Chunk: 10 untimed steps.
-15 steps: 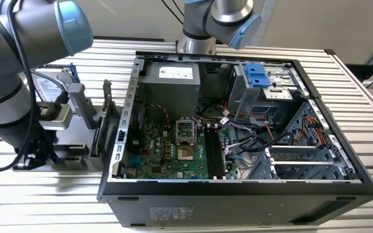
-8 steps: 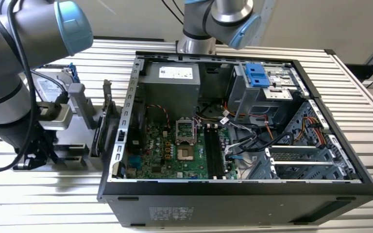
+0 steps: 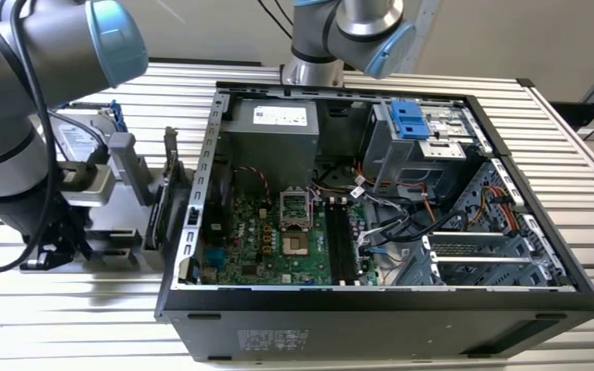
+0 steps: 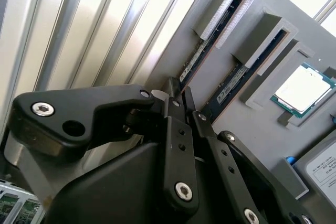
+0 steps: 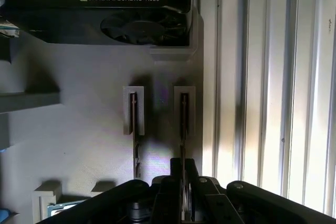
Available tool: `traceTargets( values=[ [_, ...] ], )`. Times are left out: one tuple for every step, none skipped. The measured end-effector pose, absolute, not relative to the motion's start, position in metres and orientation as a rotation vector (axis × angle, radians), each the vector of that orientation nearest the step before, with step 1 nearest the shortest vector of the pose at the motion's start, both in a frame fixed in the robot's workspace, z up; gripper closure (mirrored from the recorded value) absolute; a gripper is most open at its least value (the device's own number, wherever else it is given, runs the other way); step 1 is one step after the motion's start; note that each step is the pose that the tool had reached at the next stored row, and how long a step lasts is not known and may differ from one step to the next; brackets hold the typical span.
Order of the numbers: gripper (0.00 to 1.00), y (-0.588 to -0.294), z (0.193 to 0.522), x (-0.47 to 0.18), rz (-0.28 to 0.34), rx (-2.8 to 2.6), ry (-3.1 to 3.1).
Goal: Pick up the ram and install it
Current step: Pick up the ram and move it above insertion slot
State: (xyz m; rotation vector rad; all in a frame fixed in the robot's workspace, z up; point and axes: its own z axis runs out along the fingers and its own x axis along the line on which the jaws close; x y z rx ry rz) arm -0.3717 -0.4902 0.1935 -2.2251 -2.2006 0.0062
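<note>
2 slots in gray holder, 1 stick each: gripper jaws closed on ram in holder's edge-side slot; other stick alongside; gfx card at holder's end.

The ram loses its near end behind the gripper — at nine o'clock in the exterior view, the arm screens part of the grey holder.

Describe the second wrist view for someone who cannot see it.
A black gripper pinches the ram, a dark stick standing edge-up in a grey holder. The holder, on a ribbed metal table, also keeps a second stick and a processor chip.
</note>
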Motion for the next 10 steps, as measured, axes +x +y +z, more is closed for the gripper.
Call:
traceTargets(
  values=[
    [1.00,-0.490,0.195,-0.372,0.006,-2.225,-2.201],
    [1.00,-0.490,0.196,-0.372,0.007,-2.225,-2.201],
    [1.00,-0.490,0.197,-0.372,0.007,-2.225,-2.201],
    [1.00,-0.490,0.198,-0.372,0.006,-2.225,-2.201],
    [1.00,-0.490,0.199,-0.372,0.006,-2.225,-2.201],
    [1.00,-0.490,0.200,-0.372,0.006,-2.225,-2.201],
    [1.00,-0.490,0.202,-0.372,0.006,-2.225,-2.201],
    [1.00,-0.490,0.203,-0.372,0.006,-2.225,-2.201],
    [1.00,-0.490,0.204,-0.372,0.006,-2.225,-2.201],
    [1.00,-0.490,0.205,-0.372,0.006,-2.225,-2.201]
  ],
)
